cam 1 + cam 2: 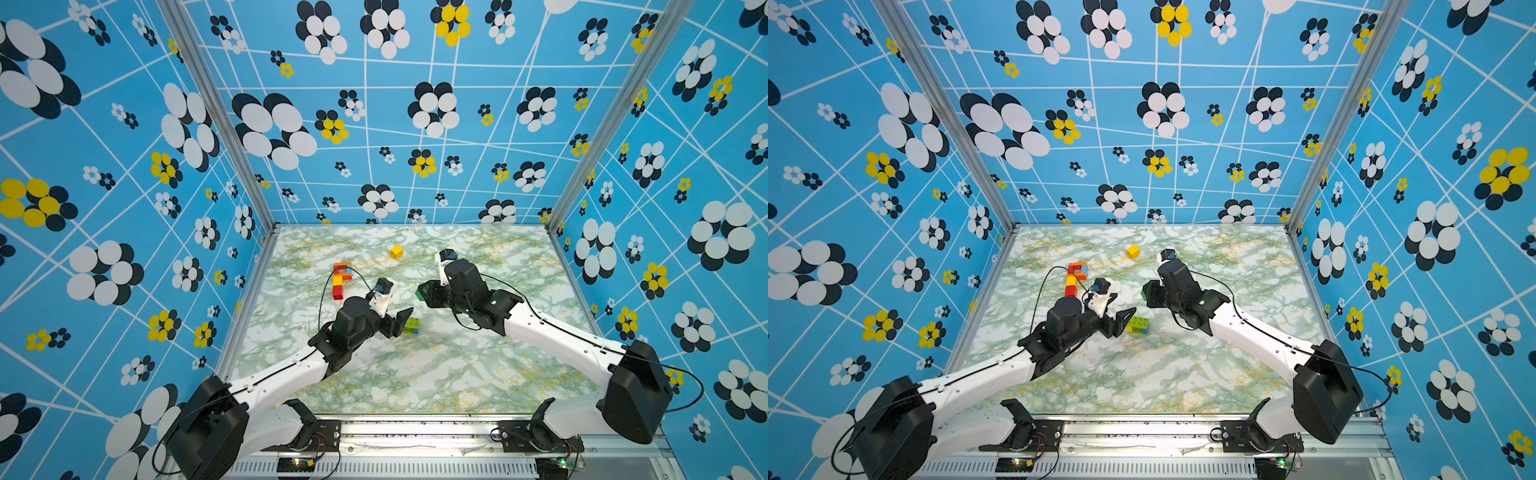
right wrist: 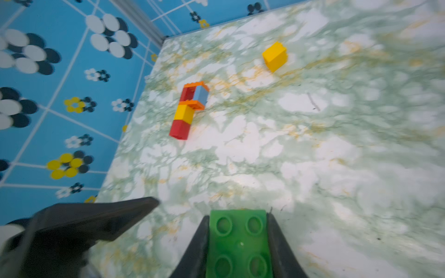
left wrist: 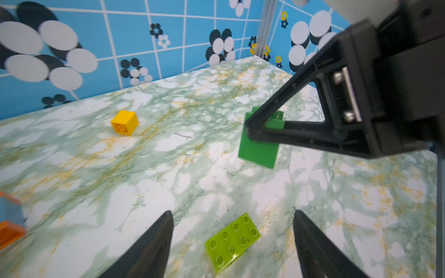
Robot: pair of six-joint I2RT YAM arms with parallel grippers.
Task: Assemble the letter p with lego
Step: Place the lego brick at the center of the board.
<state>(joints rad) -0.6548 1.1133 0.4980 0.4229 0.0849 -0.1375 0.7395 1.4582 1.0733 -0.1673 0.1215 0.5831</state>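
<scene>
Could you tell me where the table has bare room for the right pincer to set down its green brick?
The table is bare along its near edge and on the right pincer's far right side. Crowded: the middle, where the left pincer stands open over the lime brick, and the P build.

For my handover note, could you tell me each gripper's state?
Left gripper: open, empty.
Right gripper: shut on the green brick.

Built stack (image 1: 341,279) far left, loose cube (image 1: 397,252) behind, oblong brick (image 1: 412,326) centre.
</scene>
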